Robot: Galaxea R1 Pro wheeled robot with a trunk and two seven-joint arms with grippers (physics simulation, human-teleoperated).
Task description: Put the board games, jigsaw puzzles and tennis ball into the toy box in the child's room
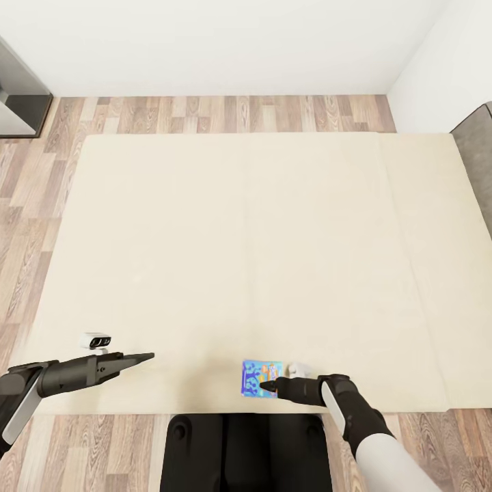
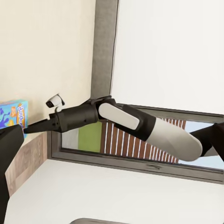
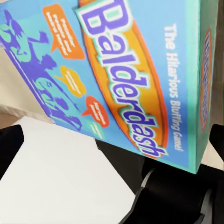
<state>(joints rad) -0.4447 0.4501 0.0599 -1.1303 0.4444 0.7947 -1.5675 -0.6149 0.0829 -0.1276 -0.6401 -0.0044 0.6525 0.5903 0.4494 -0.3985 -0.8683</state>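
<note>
The right gripper (image 1: 268, 387) reaches the blue board game (image 1: 259, 378) at the bed's (image 1: 260, 225) near edge; whether it pinches it, I cannot tell. The left gripper (image 1: 147, 356) hovers, fingers apart.

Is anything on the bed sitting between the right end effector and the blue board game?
Nothing visible does. The right end effector is already at the blue board game near the bed's front edge, and the box fills the right wrist view unobstructed.
</note>
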